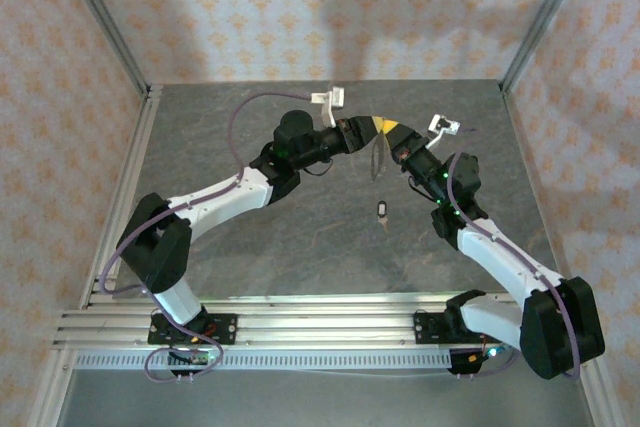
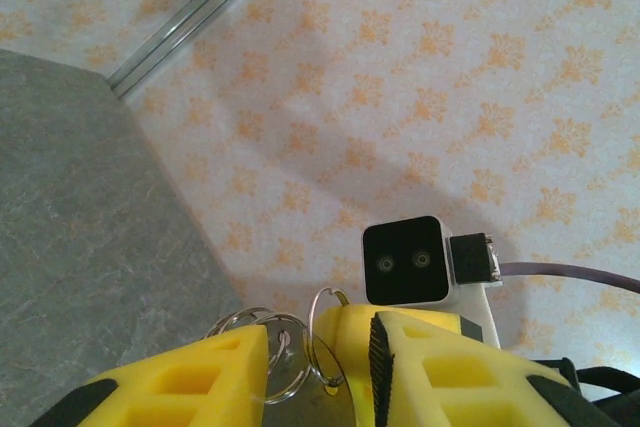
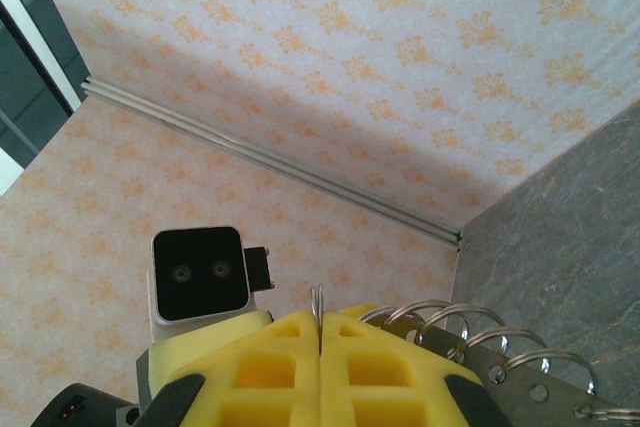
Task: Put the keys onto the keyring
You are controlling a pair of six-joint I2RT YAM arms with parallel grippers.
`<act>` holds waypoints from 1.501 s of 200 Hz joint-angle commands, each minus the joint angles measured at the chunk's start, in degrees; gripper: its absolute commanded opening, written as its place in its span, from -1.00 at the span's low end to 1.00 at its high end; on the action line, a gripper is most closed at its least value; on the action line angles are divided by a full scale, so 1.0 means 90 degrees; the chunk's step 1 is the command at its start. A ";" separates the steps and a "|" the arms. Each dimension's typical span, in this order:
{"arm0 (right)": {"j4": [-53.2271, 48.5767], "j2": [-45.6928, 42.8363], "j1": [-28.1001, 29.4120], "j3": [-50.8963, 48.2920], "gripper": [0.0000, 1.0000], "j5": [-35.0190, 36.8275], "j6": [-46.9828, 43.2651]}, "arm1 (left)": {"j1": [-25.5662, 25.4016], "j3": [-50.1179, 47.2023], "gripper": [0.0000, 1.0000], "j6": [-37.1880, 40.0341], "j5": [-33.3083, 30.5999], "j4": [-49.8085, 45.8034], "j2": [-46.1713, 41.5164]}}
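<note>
Key [image 1: 384,211]: found flat on the table, well apart from both grippers. The long axis runs roughly near-to-far, with the dark head at the far end and the pale blade pointed toward the arm bases.
Keyring [image 1: 377,159]: held above the table where the grippers meet. It is seen hanging, with its long axis trailing from the fingertips toward the near edge.
Right gripper [image 1: 391,131]: fully closed, with a thin wire loop of the keyring nipped between its pads.
Left gripper [image 1: 374,127]: fingers [image 2: 190,382] are set partly apart with wire loops between them; a grip cannot be confirmed.
Table [image 1: 300,247]: grey, stone-veined.
Walls [image 1: 300,7]: pale, printed with orange motifs, framed by aluminium posts [image 1: 105,17].
</note>
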 commanded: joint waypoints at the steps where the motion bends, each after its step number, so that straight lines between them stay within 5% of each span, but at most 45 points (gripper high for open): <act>1: 0.0379 -0.0052 0.0031 -0.0037 -1.00 -0.0070 -0.0049 | -0.0048 0.0220 -0.40 0.0019 0.0108 0.0333 0.0060; 74: 0.0067 -0.0120 0.0031 0.0074 -1.00 -0.0217 -0.0225 | -0.0053 0.0403 -1.00 0.0121 0.0262 0.0260 0.0192; 98: -0.0840 -0.0534 -0.0100 0.0290 -0.23 -0.0088 -0.0723 | -0.0017 0.0419 -1.00 0.0364 0.0366 0.0120 0.0123; 118: -0.1371 -0.0917 -0.0502 0.0396 -0.02 -0.0129 -0.0899 | 0.0116 0.0421 -1.00 0.0474 0.0648 0.0098 0.0047; 174: -0.1487 -0.0887 -0.1220 0.0571 -0.05 -0.0853 -0.0932 | 0.0500 0.0612 -1.00 0.0733 0.1816 -0.0004 -0.0080; 234: -0.0009 -0.0201 -0.1208 0.0715 -0.24 -0.2274 -0.0576 | 0.0636 0.0864 -1.00 0.0950 0.2532 -0.0332 -0.0123; 300: -0.0484 -0.0265 -0.1076 0.0622 -0.35 -0.1576 -0.0723 | 0.0674 0.0449 -1.00 0.0425 0.2064 0.0308 -0.0238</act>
